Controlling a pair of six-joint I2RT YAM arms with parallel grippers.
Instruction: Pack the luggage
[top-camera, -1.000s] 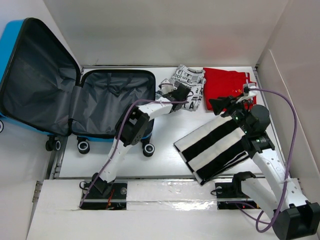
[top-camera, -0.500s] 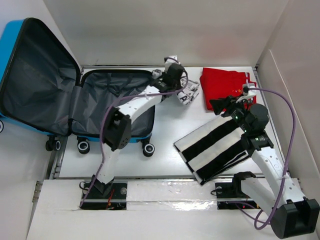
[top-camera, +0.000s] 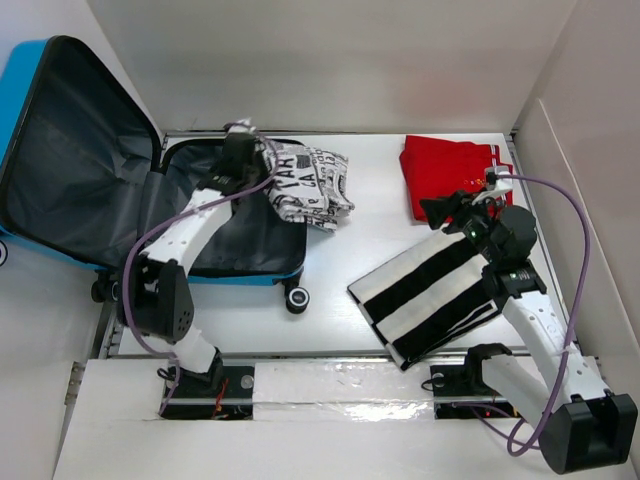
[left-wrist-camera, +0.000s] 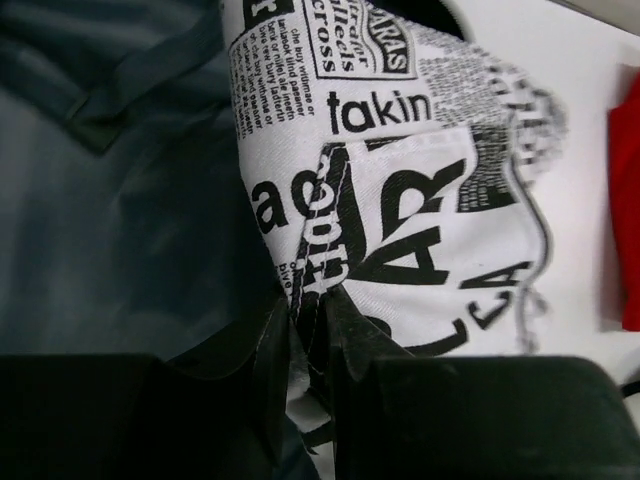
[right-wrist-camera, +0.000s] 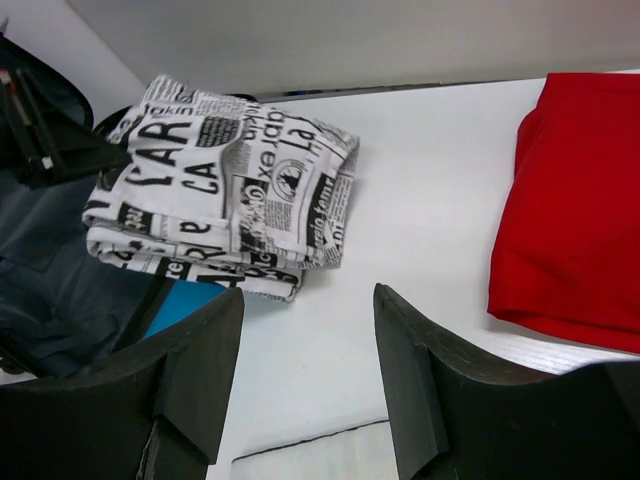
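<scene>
The luggage (top-camera: 70, 150) lies open at the left, a blue shell with dark grey lining (left-wrist-camera: 120, 200); its blue edge (right-wrist-camera: 185, 300) also shows in the right wrist view. My left gripper (top-camera: 255, 165) (left-wrist-camera: 308, 305) is shut on a folded newspaper-print garment (top-camera: 312, 188) (left-wrist-camera: 420, 200) (right-wrist-camera: 220, 190). The garment hangs across the right rim of the suitcase's lower half, partly over the lining, partly over the table. My right gripper (top-camera: 445, 210) (right-wrist-camera: 305, 300) is open and holds nothing. It hovers above the table between the striped and red garments.
A folded red garment (top-camera: 450, 170) (right-wrist-camera: 580, 200) lies at the back right. A black-and-white striped garment (top-camera: 430, 290) lies under the right arm. The suitcase wheels (top-camera: 296, 298) stick out onto the table. White walls enclose the table.
My left arm has swung left, carrying the newspaper-print garment from beside the red garment to the suitcase's right rim. The right arm has not moved.
</scene>
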